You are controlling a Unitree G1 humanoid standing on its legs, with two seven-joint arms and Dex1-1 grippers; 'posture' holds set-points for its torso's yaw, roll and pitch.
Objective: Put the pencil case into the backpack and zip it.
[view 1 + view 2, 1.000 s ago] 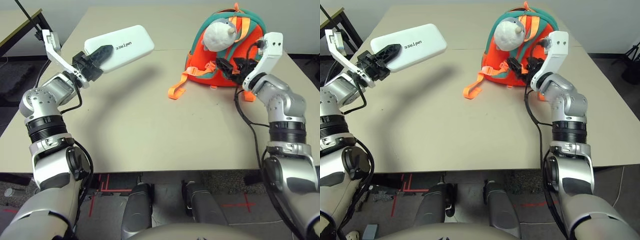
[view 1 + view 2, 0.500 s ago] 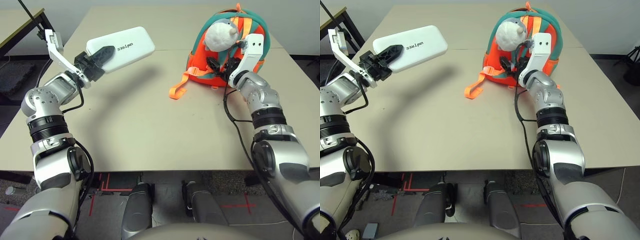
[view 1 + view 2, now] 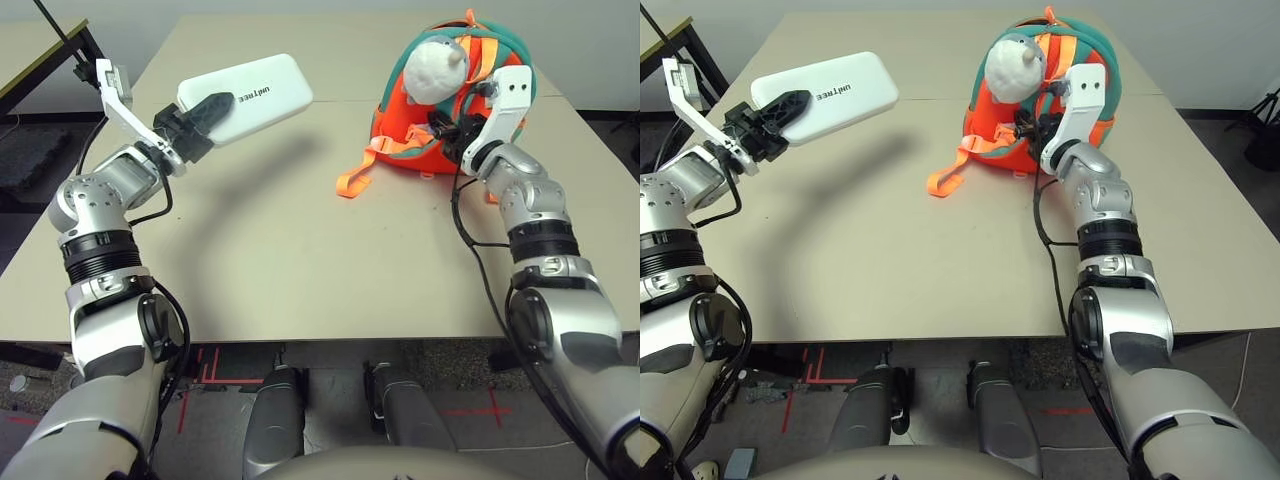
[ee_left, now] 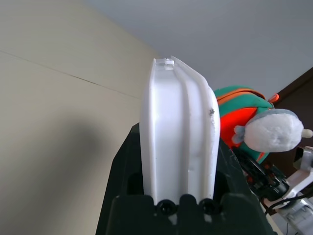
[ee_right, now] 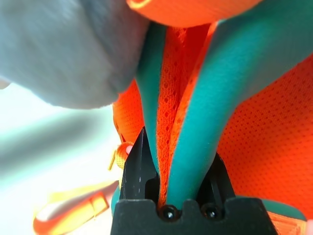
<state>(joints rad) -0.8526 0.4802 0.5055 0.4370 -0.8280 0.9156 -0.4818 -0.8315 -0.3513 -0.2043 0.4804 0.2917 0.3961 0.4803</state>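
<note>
My left gripper (image 3: 207, 107) is shut on one end of the white pencil case (image 3: 255, 92) and holds it in the air over the table's far left; the case (image 4: 178, 132) stands edge-on between the black fingers. The orange backpack (image 3: 398, 122) with teal trim stands at the far right, its grey-white plush (image 3: 432, 68) on top. My right gripper (image 3: 447, 125) is at the backpack's front, below the plush, shut on a fold of teal trim (image 5: 193, 142) and orange mesh, with the black fingers (image 5: 138, 169) on either side of it.
An orange strap (image 3: 351, 182) trails from the backpack onto the beige table (image 3: 280, 260) toward its middle. A black-framed table (image 3: 60, 45) stands off the far left corner. Open tabletop lies between my arms.
My right gripper has moved slightly left at the backpack's front and shut on the teal trim. The plush has shifted slightly left. The left arm has barely moved.
</note>
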